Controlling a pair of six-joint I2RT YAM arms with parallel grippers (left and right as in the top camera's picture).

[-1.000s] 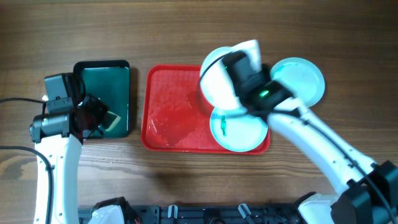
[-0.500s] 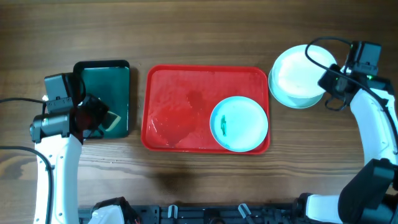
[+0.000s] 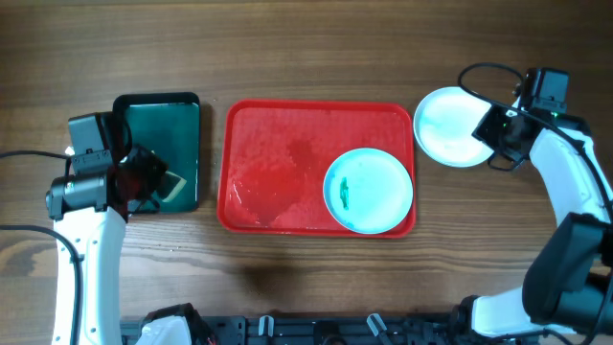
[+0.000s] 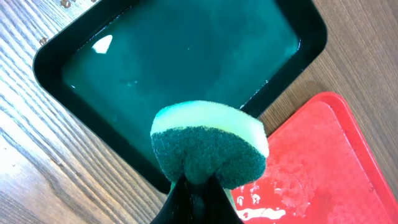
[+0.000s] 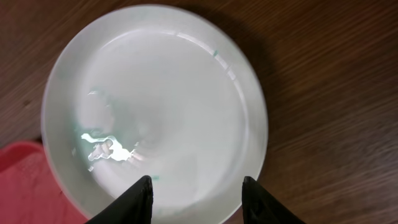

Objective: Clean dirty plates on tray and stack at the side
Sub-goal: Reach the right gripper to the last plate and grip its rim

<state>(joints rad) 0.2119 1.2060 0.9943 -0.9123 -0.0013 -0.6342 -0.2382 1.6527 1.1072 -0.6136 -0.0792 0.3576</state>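
Note:
The red tray (image 3: 278, 163) holds one pale turquoise plate (image 3: 369, 190) with a green smear on its left side. A white plate (image 3: 450, 125) lies on the table to the right of the tray, and a thin turquoise rim shows under it. My right gripper (image 3: 488, 132) is open and empty over the white plate's right edge; in the right wrist view the gripper (image 5: 198, 186) hovers above the plate (image 5: 149, 106). My left gripper (image 4: 198, 190) is shut on a yellow and green sponge (image 4: 208, 146) at the green tray's edge.
A small dark green black-rimmed tray (image 3: 158, 134) holding liquid stands left of the red tray; it also shows in the left wrist view (image 4: 180, 56). The red tray's surface is wet. Cables trail at the left and far right.
My right arm carried the white plate from over the tray to the right, set it down on the turquoise plate there and let go. The left arm has not moved.

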